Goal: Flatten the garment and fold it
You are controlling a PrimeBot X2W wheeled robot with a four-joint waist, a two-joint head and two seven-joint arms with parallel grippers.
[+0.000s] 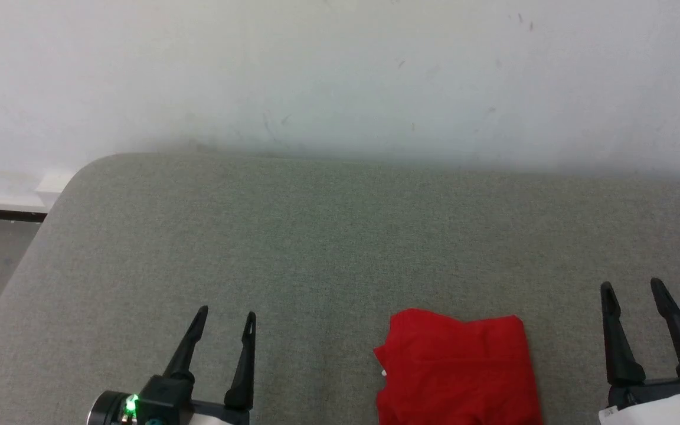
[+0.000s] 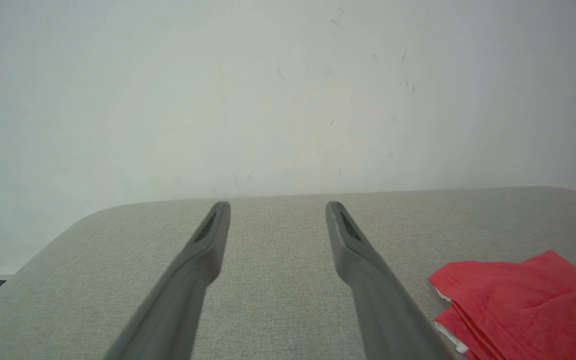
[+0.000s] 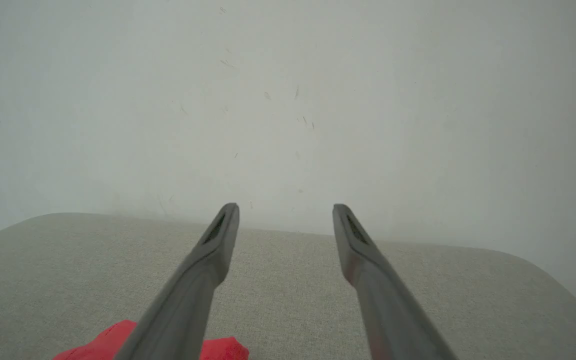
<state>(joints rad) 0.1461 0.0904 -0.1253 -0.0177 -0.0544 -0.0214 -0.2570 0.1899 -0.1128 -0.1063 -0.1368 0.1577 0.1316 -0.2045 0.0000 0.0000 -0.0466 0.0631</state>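
Your left gripper (image 1: 226, 313) and right gripper (image 1: 631, 284) stood wide, empty. The garment (image 1: 458, 369) lay, seemingly folded, at lower centre-right.

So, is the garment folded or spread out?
Folded: the garment lies as a compact red block on the grey surface, with stacked layers showing at its edge in the left wrist view.
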